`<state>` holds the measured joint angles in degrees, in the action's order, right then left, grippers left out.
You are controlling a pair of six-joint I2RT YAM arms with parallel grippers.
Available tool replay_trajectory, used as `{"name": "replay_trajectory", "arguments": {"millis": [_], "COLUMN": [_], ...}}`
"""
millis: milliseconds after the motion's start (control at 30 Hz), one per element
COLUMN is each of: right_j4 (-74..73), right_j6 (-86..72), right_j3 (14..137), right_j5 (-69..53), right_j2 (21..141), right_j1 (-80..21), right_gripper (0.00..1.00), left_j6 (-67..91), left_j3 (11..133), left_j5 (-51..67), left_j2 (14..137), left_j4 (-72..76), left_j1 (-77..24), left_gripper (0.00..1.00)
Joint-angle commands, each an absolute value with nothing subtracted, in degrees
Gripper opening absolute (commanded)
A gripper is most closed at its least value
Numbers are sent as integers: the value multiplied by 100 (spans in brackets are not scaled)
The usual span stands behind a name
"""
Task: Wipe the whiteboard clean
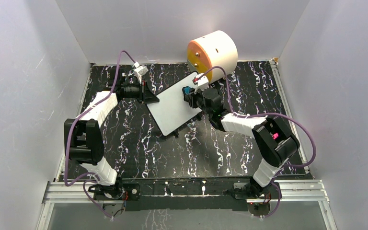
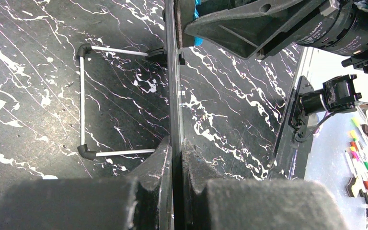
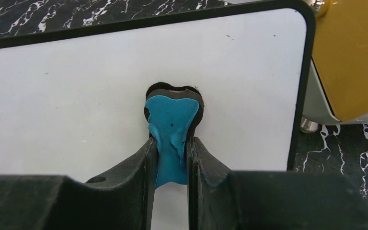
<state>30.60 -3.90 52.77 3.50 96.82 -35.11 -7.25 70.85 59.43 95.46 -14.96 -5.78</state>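
The whiteboard (image 1: 172,106) is a white board with a thin black frame, lying slantwise mid-table and raised on its stand. My left gripper (image 1: 154,99) is shut on its left edge. In the left wrist view the board shows edge-on (image 2: 174,81) between my closed fingers (image 2: 175,143). My right gripper (image 1: 189,94) is shut on a blue eraser (image 3: 172,115) with a black felt base, pressed against the board face (image 3: 76,86) near its far right corner. The board face shows only tiny specks and no handwriting.
The round cream-and-orange drawer unit (image 1: 213,52) stands just behind the board's far corner, close to my right gripper (image 3: 171,143); it also shows in the right wrist view (image 3: 354,62). The board's white-rod stand (image 2: 82,96) rests on the black marbled table (image 1: 139,148). White walls enclose three sides.
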Motion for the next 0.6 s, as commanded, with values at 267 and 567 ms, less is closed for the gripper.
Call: {"name": "replay_trajectory", "arguments": {"millis": [267,567], "right_j4": [3451,3197], "right_j6": [-634,-754], "right_j3": [4375,4378], "right_j5": [458,561], "right_j2": [9938,9699], "right_j1": [-3192,-2782], "right_gripper": [16,16], "left_j6": [-1040,-1059], "left_j3": [7058,7056], "left_j5": [6428,6411], "left_j2": [9602,9580], "left_j4": [-1913,-1934], "left_j1": [-817,-817], "left_gripper": [0,0]}}
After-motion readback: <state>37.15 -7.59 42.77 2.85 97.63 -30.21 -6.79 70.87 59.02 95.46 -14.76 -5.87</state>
